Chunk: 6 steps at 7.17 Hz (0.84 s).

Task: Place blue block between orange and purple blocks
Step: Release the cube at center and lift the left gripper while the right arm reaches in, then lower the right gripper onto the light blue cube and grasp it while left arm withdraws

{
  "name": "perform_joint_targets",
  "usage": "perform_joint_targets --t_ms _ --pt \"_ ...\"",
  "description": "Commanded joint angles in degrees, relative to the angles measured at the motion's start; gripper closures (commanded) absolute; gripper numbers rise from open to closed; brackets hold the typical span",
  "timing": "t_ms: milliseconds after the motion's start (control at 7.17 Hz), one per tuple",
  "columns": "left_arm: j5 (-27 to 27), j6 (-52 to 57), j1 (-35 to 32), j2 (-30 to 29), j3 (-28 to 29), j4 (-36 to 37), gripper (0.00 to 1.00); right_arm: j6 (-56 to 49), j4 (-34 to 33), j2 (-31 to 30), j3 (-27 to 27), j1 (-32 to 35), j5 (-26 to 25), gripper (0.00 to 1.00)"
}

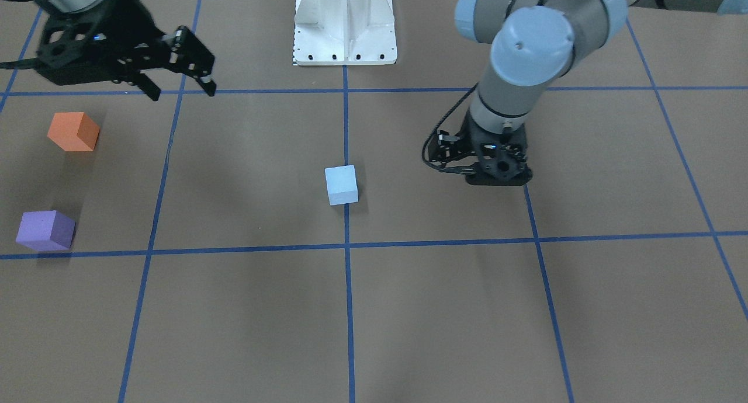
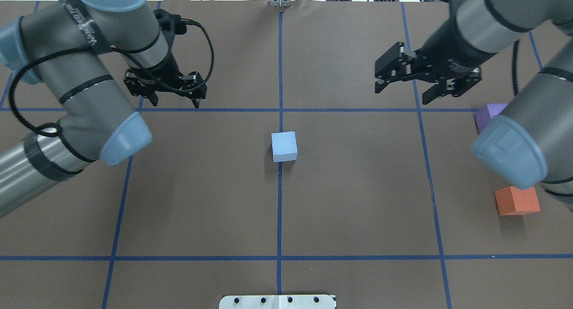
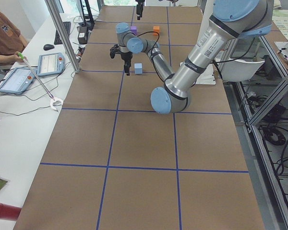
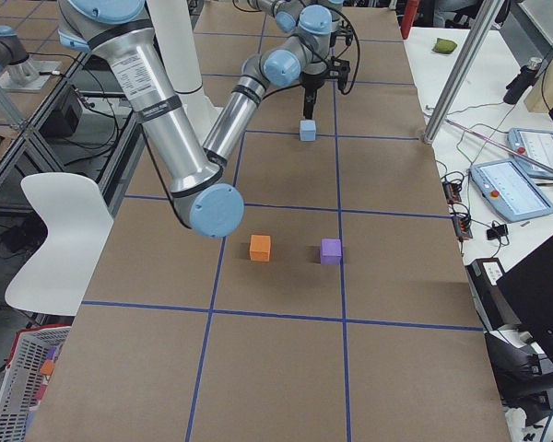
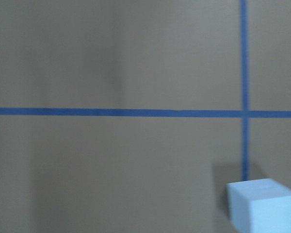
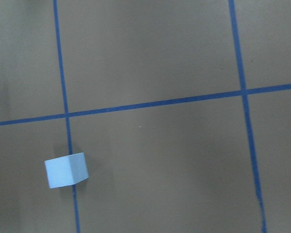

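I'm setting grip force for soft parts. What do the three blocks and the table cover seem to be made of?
The blue block, orange block and purple block look like foam, perhaps painted wood: matte, evenly coloured faces without glare or grain. The table cover looks like brown paper or card, matte, gridded with blue tape lines.
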Motion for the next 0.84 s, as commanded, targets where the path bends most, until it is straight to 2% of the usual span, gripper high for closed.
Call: perform_joint_targets --t_ms 0,279,419,698 --pt "-0.06 13.64 -6.86 11.12 -6.12 0.12 0.0 0.66 -3.95 9.3 -7.64 -11.2 -11.08 0.0" --pt "-0.06 27.88 -14.59 17.29 -6.75 0.12 0.0 0.75 7.08 9.84 -15.72 -15.08 -14.77 0.0" --pt "-0.06 32.38 -16.97 18.36 -6.32 0.21 0.0 0.14 9.14 10.1 -19.07 -16.84 -17.49 0.0" --pt "0.12 33.92 -17.44 19.25 -6.14 0.21 0.0 0.04 16.59 13.86 -29.42 -17.91 -18.4 0.0"
